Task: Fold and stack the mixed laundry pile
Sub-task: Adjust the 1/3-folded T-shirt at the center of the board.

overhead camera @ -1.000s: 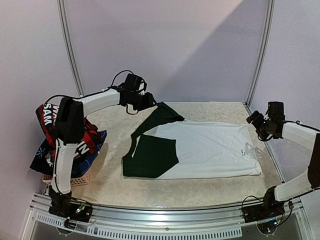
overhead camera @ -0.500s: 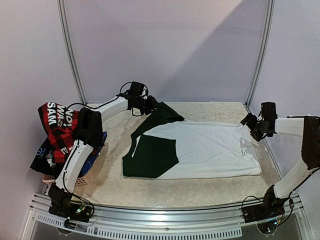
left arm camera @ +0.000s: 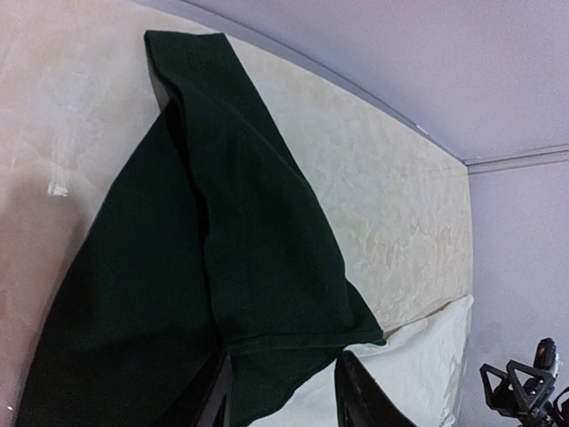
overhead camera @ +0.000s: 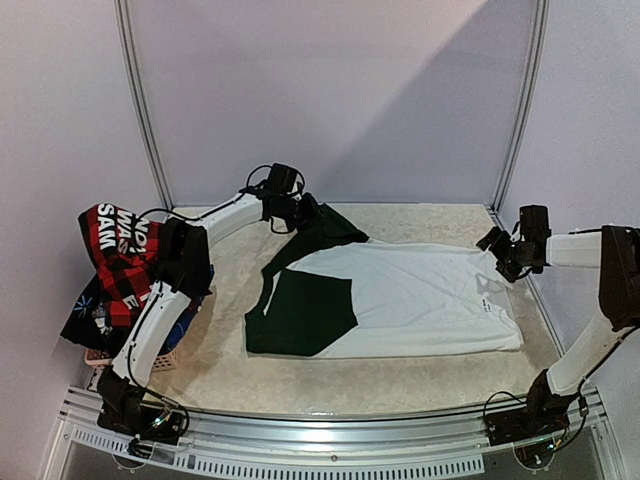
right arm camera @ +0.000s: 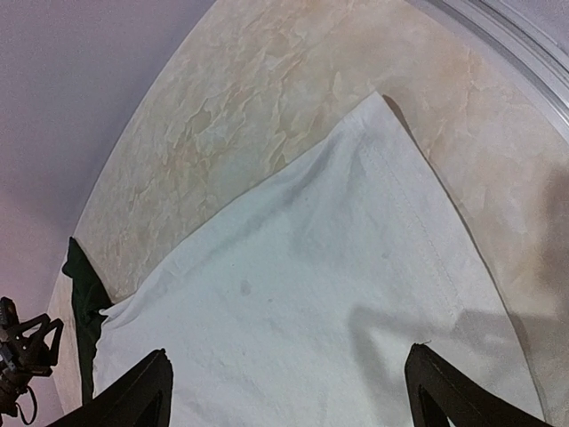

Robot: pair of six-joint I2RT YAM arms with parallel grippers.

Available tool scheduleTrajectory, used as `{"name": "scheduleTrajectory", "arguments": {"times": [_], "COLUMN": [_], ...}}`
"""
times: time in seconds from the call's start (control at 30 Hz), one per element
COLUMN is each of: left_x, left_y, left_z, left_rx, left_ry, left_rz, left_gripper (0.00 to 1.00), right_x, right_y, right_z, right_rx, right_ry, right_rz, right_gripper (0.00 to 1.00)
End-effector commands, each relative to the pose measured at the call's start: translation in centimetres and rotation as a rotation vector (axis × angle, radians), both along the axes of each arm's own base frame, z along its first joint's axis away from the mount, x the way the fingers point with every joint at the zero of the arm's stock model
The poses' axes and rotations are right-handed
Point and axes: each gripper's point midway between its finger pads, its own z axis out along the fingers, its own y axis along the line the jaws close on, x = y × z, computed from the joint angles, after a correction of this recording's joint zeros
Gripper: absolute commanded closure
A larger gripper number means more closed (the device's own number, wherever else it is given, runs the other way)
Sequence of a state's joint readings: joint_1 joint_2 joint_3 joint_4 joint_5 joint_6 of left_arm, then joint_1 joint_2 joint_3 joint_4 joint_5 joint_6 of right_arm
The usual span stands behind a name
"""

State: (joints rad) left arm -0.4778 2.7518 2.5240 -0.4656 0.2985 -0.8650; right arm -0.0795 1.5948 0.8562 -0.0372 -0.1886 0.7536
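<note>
Claws, two: left claw (left arm camera: 284, 378) half-open over one T-shirt sleeve (left arm camera: 258, 258), right claw (right arm camera: 289, 360) wide, empty

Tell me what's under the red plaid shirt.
Under the red plaid shirt: navy and blue garments, piled on a pinkish basket. The basket's inside is covered, so anything deeper cannot be seen.

Table (overhead camera: 420, 385): beige, marbled top, crinkled look. Basket (overhead camera: 170, 358): small, pinkish, woven, at table's near left corner, mostly hidden. Rail (overhead camera: 330, 445): ribbed metal, along near edge. Left pole (overhead camera: 140, 100), right pole (overhead camera: 522, 110): slim metal, rising from far corners. Wall (overhead camera: 330, 90): pale lavender, shadow slanting across.
</note>
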Motion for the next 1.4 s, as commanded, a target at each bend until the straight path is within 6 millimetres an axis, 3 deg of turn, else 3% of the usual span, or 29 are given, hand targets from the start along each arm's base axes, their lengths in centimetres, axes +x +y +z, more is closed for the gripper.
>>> {"name": "scheduleTrajectory", "arguments": {"times": [0.0,0.23,0.43,0.7,1.0,1.37], "left_x": [-0.8,-2.4,-4.2,-4.8,-5.2,-11.4], "left_y": [0.0,1.1,2.2,5.4,8.4,9.3], "left_z": [1.1,5.5,7.0,3.7,-0.3,-2.9], "left_rx": [0.070,0.202,0.339,0.621,0.753,0.829], "left_ry": [-0.035,-0.140,-0.177,-0.138,-0.034,0.060], "left_rz": [-0.020,-0.083,-0.098,-0.076,-0.100,-0.179], "left_gripper": [0.60,0.59,0.59,0.55,0.55,0.62], "right_x": [0.7,0.8,1.8,2.7,2.3,0.7], "right_y": [0.6,1.5,5.1,8.7,9.8,11.2], "right_z": [0.3,1.3,2.9,2.9,1.7,0.3], "right_rx": [0.014,-0.035,-0.154,-0.289,-0.296,-0.312], "right_ry": [-0.022,-0.040,-0.050,0.000,0.027,0.069], "right_rz": [0.030,0.063,0.169,0.313,0.362,0.390], "right_gripper": [0.09,0.09,0.09,0.11,0.12,0.20]}}
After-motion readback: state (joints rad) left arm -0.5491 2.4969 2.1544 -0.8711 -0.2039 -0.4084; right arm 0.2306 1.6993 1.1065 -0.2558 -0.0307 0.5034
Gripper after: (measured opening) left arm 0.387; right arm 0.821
